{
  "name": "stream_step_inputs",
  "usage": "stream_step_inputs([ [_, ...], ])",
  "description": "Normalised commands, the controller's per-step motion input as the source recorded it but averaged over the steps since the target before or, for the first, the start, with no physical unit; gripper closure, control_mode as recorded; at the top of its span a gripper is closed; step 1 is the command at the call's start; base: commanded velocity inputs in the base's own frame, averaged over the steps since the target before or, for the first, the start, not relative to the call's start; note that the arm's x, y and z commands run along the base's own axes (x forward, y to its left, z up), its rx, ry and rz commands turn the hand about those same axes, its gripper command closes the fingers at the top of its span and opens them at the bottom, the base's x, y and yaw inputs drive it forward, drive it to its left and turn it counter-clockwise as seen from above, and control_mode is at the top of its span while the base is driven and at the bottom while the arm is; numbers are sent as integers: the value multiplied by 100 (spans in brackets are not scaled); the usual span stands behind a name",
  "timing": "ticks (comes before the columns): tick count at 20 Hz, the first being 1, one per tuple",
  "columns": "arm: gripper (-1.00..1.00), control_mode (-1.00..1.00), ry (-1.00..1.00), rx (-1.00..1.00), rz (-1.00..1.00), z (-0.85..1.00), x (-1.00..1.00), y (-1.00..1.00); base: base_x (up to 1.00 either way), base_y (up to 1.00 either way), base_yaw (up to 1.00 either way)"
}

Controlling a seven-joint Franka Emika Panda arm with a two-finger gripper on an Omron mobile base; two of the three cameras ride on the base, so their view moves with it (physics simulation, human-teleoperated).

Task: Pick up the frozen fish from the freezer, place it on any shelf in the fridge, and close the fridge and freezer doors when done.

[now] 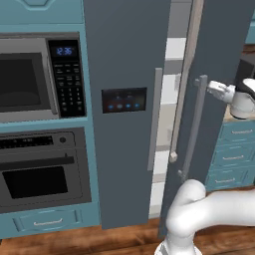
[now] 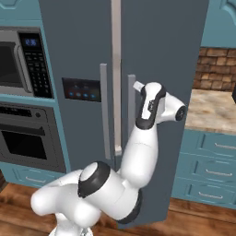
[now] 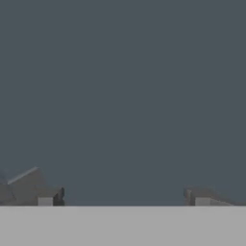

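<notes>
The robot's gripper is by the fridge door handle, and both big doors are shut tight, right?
Not quite. The gripper is by the fridge door handle, but the fridge door stands ajar; only the freezer door looks shut. The left base view shows pale shelves through the gap.

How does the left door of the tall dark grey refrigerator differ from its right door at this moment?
The left dark grey door is shut flat and carries a black blue-lit panel; the right dark grey door stands ajar and carries no panel. A gap beside the right door shows pale shelves inside. The robot's open hand is at the right door. Both doors have long grey vertical handles.
</notes>
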Motion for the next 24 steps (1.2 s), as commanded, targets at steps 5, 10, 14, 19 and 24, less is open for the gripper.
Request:
stream_step_inputs([
  [5, -100, -100, -4, 0, -5, 18, 86, 29, 0, 0, 0],
  [10, -100, -100, 0, 0, -4, 32, 96, 4, 0, 0, 0],
  [14, -100, -100, 0, -1, -4, 27, 93, 0, 0, 0, 0],
  [19, -100, -100, 0, -1, -1, 1, 20, 0, 0, 0, 0],
  [24, -100, -100, 0, 0, 0, 0, 0, 0, 0, 0, 0],
])
